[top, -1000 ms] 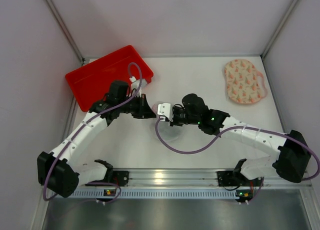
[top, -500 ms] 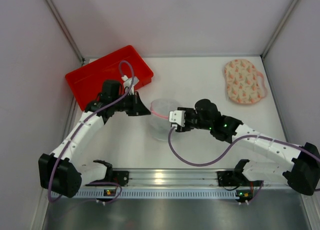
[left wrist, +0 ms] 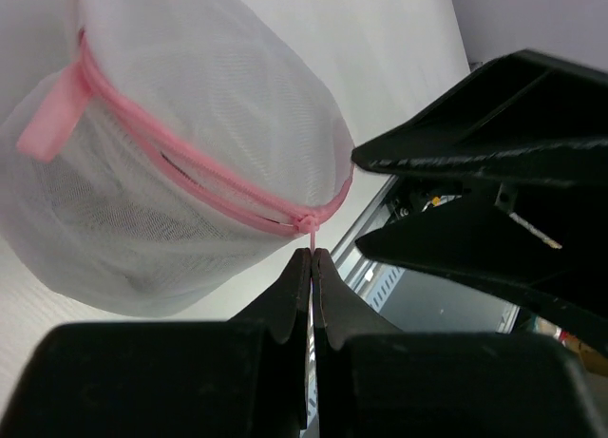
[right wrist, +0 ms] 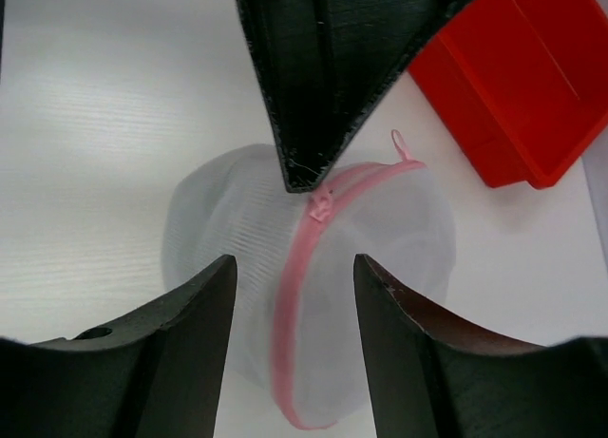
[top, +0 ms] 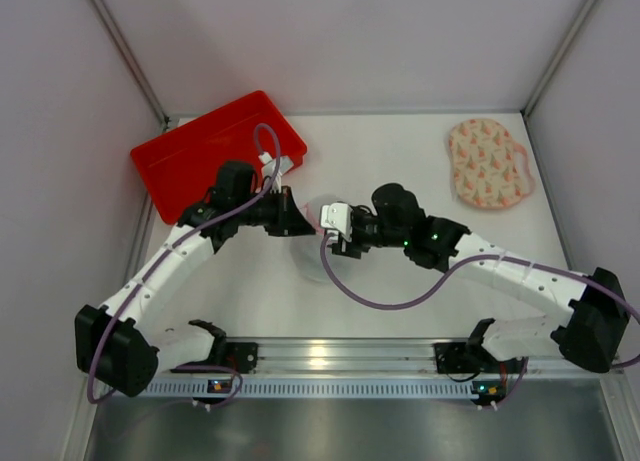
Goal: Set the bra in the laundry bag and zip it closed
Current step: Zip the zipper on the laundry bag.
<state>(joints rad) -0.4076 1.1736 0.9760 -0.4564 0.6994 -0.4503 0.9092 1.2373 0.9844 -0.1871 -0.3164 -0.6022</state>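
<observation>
The laundry bag [top: 314,251], a round white mesh pouch with a pink zip band, hangs low over the table's middle between both arms. My left gripper [left wrist: 312,253] is shut on a thin pink tab [left wrist: 311,227] at the zip line of the bag [left wrist: 190,143]. In the top view that gripper [top: 298,224] sits at the bag's left upper edge. My right gripper [right wrist: 294,262] is open, its fingers on either side of the pink band [right wrist: 290,333] and not touching it; from above this gripper [top: 335,243] is at the bag's right. The bra is hidden; only dim grey shading shows through the mesh.
A red tray [top: 215,146] lies at the back left, close behind my left arm. A peach patterned oval piece with pink trim [top: 487,163] lies at the back right. White walls close in the table on three sides.
My right gripper drew to the right while shut, then opened and came back to the left. The left gripper swung a little left and came back, still shut on the tab.
</observation>
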